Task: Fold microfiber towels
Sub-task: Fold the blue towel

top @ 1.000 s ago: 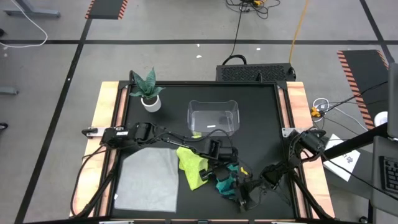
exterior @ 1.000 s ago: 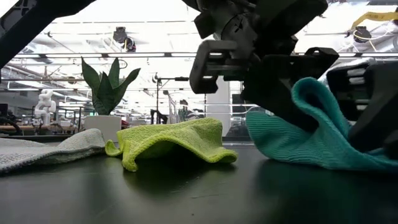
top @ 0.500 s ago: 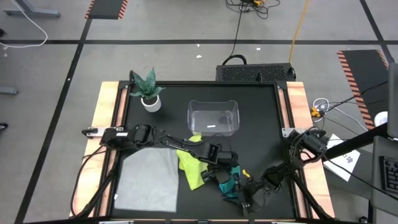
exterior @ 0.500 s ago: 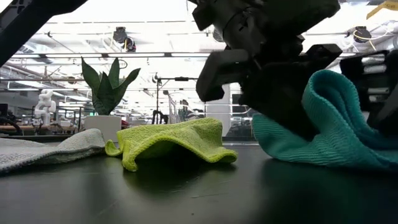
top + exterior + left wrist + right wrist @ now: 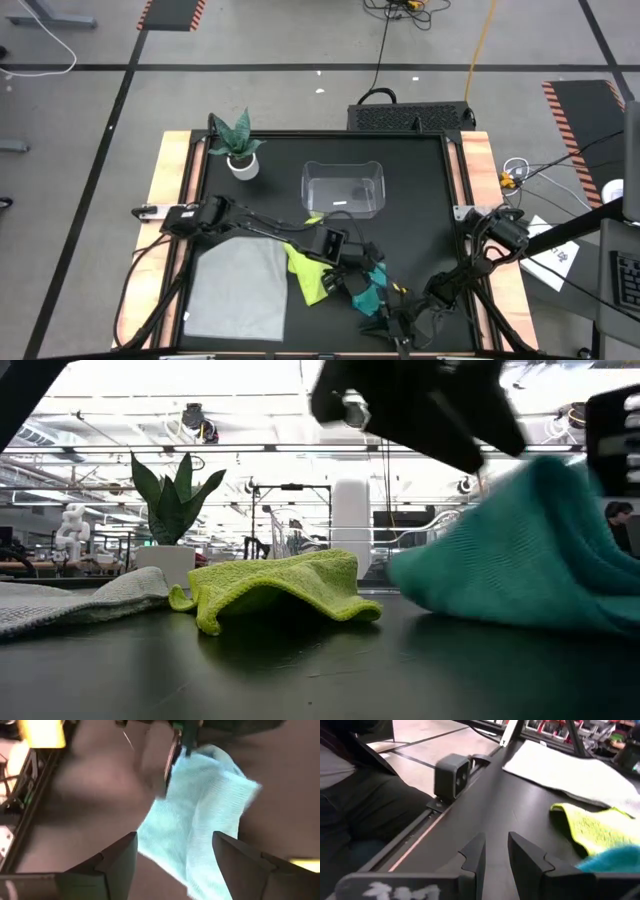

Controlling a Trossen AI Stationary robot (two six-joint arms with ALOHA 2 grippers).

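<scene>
Teal towel lies bunched at about 5 o'clock from table centre, near the front edge; the low view shows it as a humped, ribbed mound, blurred at the top, a height the high view flattens. Right gripper sits at 5 o'clock of the teal towel, at the table's front edge; its wrist view shows the fingers a narrow gap apart, nothing between them. Left gripper is just at 10 o'clock of the teal towel; only its wrist view shows the jaws spread wide, fingers flanking the towel without pinching it. Yellow-green towel sits crumpled just at 9 o'clock of the teal one; the low view shows it arched like a tent, edges on the table. Grey towel lies flat at 9 o'clock of that, largest, roughly square. Clear bin farther back near centre; potted plant at 10 o'clock, back left.
</scene>
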